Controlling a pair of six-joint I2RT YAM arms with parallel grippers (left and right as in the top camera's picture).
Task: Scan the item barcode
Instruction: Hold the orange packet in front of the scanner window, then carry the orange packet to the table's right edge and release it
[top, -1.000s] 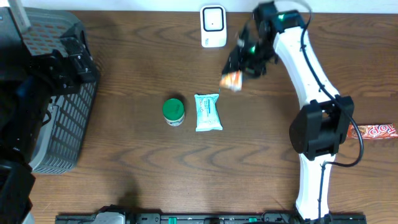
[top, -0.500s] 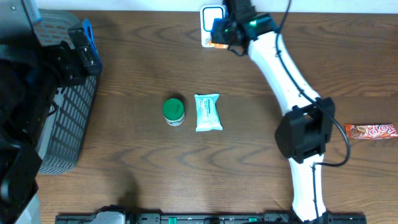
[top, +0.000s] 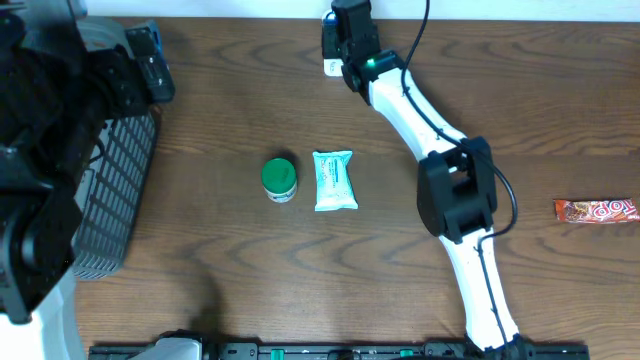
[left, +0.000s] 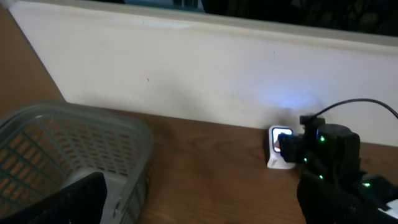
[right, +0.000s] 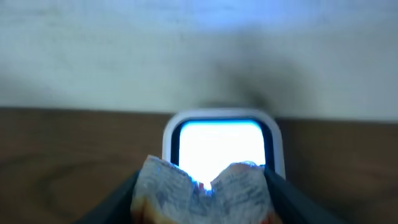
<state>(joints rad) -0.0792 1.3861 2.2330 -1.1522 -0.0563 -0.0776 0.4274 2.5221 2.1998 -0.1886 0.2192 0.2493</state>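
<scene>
A crumpled white and orange packet (right: 204, 186) is pinched between my right gripper's (right: 205, 202) dark fingers (right: 115, 200), which are shut on it. It is held right in front of the white barcode scanner (right: 222, 144), whose window glows bright behind it. In the overhead view the right gripper (top: 342, 42) sits against the scanner (top: 329, 66) at the table's back edge and hides the packet. My left gripper (top: 152, 62) stands open above the basket's back corner with nothing in it. In the left wrist view the scanner (left: 278, 147) shows next to the right arm (left: 329, 168).
A grey mesh basket (top: 112, 200) stands at the left edge. Mid-table are a green-lidded jar (top: 279, 180) and a white and green packet (top: 334, 180). A red candy bar (top: 597, 210) lies at the far right. A white wall (left: 199, 68) backs the table.
The right arm has swung left and back, carrying the packet from the open table to the front of the scanner. The left arm has edged to the right over the basket.
</scene>
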